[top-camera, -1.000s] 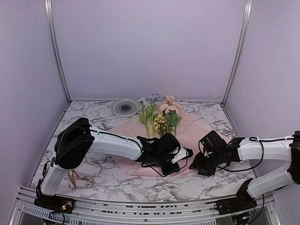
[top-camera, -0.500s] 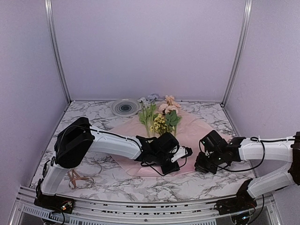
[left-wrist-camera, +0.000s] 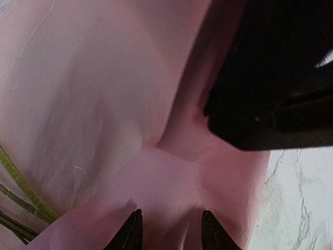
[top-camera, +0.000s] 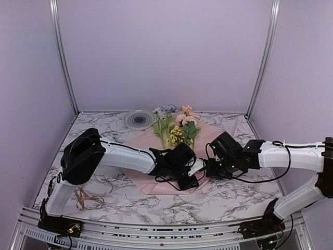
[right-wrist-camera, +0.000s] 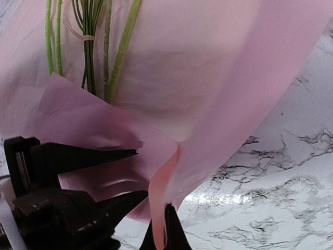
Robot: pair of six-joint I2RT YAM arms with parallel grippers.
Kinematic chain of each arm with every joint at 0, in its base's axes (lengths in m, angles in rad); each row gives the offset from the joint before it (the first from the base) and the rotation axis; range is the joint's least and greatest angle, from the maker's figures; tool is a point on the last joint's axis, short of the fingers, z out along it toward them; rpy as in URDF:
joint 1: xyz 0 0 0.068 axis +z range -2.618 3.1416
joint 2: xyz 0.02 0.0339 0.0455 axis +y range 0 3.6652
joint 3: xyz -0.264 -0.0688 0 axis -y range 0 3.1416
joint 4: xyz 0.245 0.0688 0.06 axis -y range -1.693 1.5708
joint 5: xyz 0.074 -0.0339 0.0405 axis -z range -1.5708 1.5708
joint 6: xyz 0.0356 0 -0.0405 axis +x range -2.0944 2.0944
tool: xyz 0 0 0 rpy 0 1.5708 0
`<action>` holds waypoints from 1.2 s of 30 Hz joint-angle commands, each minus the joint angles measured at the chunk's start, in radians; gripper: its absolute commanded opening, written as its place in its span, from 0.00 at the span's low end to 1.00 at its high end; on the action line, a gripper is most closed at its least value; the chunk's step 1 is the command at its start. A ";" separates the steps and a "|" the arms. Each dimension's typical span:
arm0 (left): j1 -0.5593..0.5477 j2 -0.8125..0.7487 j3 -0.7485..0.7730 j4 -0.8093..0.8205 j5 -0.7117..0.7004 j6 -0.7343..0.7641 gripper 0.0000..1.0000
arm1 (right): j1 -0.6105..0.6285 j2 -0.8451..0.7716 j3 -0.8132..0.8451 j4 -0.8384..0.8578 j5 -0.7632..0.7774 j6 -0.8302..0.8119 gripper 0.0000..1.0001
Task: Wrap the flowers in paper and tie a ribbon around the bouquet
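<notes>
The flowers (top-camera: 177,130) lie on the pink paper (top-camera: 218,141), blooms toward the back wall, green stems (right-wrist-camera: 88,31) running toward me. My left gripper (top-camera: 195,169) sits at the paper's near corner, its jaws part open around a bulging fold of paper (left-wrist-camera: 166,182) over the stem ends. Close to its right, my right gripper (top-camera: 207,169) is shut on the paper's edge (right-wrist-camera: 162,198), which rises off the table in a pinched pleat. The left gripper (right-wrist-camera: 140,173) shows in the right wrist view. The tan ribbon (top-camera: 87,197) lies loose at the near left.
A round grey plate (top-camera: 139,119) stands at the back, left of the blooms. Marble tabletop (right-wrist-camera: 281,198) shows to the right of the lifted paper. Side walls and metal posts close in the table.
My right gripper has moved left to the paper's edge beside the left gripper and shut on it, raising that edge. The left gripper stays part open on the paper, barely shifted.
</notes>
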State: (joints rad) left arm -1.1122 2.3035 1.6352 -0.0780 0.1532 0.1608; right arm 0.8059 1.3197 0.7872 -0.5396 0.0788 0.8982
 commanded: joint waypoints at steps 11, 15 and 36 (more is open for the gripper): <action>0.045 -0.067 -0.100 0.105 0.022 -0.088 0.42 | 0.071 0.115 0.012 0.132 -0.059 -0.158 0.00; 0.063 -0.108 -0.116 0.120 0.061 -0.105 0.44 | 0.070 0.127 -0.008 0.141 -0.044 -0.154 0.00; 0.183 -0.474 -0.516 0.036 0.039 -0.281 0.66 | 0.041 0.167 -0.006 0.170 -0.035 -0.202 0.00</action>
State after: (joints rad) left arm -0.9668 1.8809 1.2057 0.0139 0.2443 -0.0326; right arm 0.8532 1.4902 0.7658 -0.3676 0.0380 0.7158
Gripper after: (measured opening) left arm 0.639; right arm 0.006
